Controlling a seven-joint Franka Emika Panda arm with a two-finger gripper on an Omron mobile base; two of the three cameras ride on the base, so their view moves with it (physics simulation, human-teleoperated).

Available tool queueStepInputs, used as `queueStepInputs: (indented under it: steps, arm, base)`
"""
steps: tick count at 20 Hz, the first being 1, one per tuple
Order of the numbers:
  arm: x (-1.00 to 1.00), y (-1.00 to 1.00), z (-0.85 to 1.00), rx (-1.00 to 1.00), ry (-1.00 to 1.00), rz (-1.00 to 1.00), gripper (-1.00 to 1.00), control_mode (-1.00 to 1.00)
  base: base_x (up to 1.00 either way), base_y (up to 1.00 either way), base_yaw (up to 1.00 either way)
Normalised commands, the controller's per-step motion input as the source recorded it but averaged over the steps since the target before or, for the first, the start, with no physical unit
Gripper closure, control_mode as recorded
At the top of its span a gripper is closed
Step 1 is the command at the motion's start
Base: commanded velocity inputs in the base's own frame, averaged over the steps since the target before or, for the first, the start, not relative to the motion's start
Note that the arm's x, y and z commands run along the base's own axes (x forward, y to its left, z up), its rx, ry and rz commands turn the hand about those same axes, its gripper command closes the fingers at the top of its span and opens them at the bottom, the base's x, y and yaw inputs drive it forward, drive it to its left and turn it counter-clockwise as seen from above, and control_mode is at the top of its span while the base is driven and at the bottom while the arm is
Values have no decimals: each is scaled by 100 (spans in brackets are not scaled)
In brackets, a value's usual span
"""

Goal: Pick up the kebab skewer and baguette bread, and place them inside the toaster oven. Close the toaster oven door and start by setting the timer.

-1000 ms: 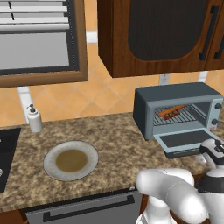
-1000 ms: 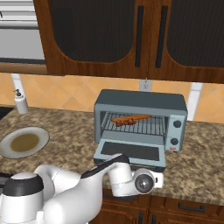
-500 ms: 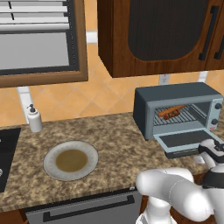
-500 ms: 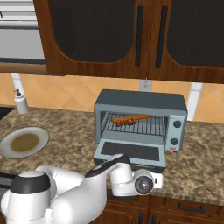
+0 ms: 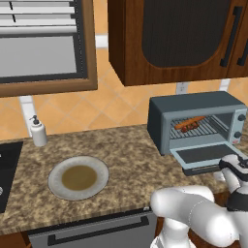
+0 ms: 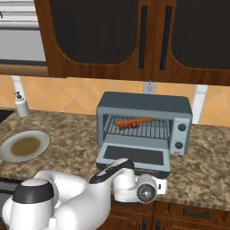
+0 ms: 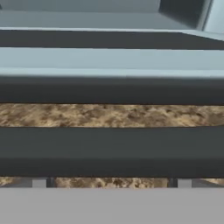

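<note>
Little changed over the last second: gripper [image 7: 111,181] still wide open at the dark bar handle [image 7: 111,151] of the lowered blue-grey toaster oven door [image 6: 133,156]. Orange-brown baguette bread [image 6: 140,120] and chunky red-brown kebab skewer [image 6: 127,125] already on the wire rack [image 6: 139,130], so closing comes next.

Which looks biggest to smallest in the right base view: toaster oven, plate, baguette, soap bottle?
1. Toaster oven, clearly largest.
2. Plate, partly cut off by the left edge.
3. Baguette and soap bottle look close in size; the baguette is long and thin, the bottle shorter and thicker, so I won't rank them.
</note>
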Motion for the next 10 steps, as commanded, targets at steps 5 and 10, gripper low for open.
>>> queueStepInputs:
  steps: [5, 10]
  arm:
    - [5, 0, 20, 8, -11, 0, -100, -100]
    - [17, 0, 31, 8, -10, 0, -100, -100]
  base:
    - [0, 0, 0]
    - [0, 0, 0]
